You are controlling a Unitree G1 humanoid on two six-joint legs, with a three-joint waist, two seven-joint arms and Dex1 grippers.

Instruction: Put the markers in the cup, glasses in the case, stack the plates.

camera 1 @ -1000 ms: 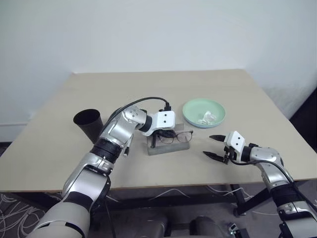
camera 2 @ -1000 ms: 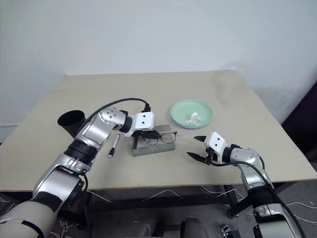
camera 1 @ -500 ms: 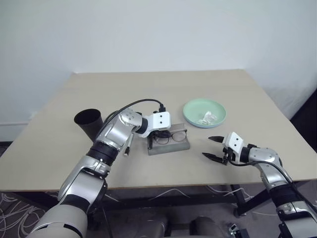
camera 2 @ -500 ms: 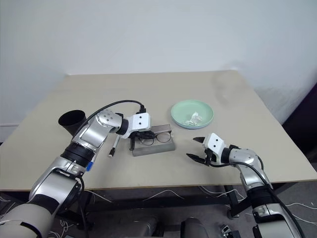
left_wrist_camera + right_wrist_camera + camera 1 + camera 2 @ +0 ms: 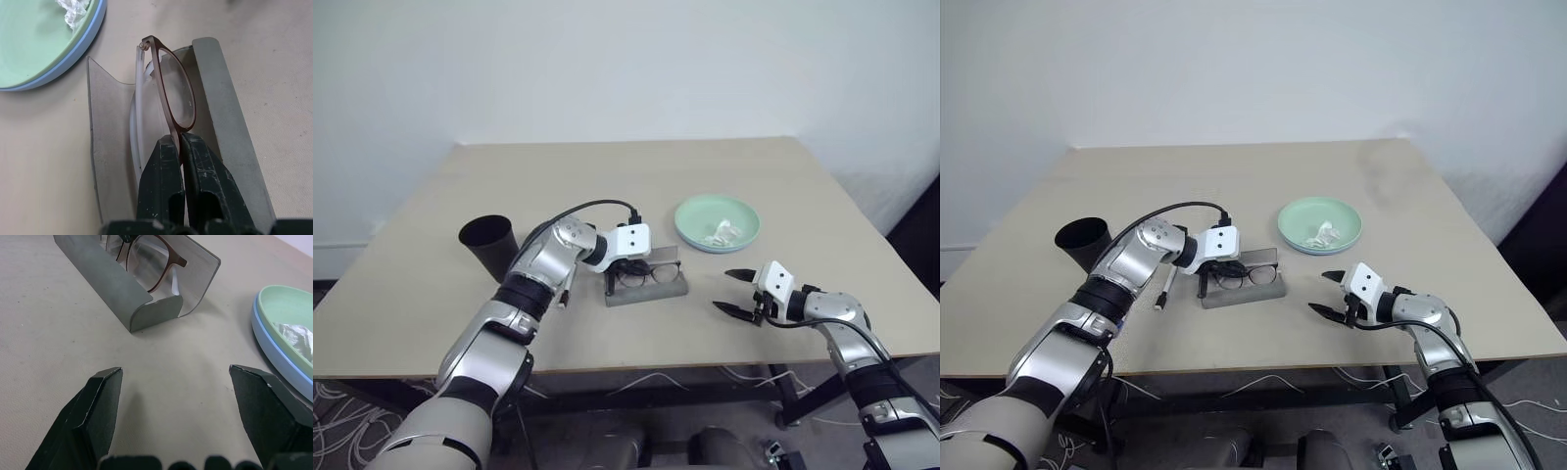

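Observation:
My left gripper (image 5: 621, 270) is shut on the bridge of the dark wire-framed glasses (image 5: 176, 93), holding them upright inside the open grey case (image 5: 647, 291) at the table's middle. The case's lid stands up behind the lenses. A marker (image 5: 1166, 288) lies on the table beside my left forearm. The black cup (image 5: 489, 244) stands to the left of the arm. The mint green plate (image 5: 717, 219) sits on the light blue plate (image 5: 78, 49), right of the case. My right gripper (image 5: 737, 292) hovers open right of the case, nothing between its fingers.
A crumpled white scrap (image 5: 721, 233) lies in the green plate. The beige table (image 5: 626, 171) has bare room behind the case. Its front edge runs just below both arms. A white wall rises behind the table.
My left gripper has sunk a little and shifted left, bringing the glasses from above the case's right part down inside it. The right arm has kept still.

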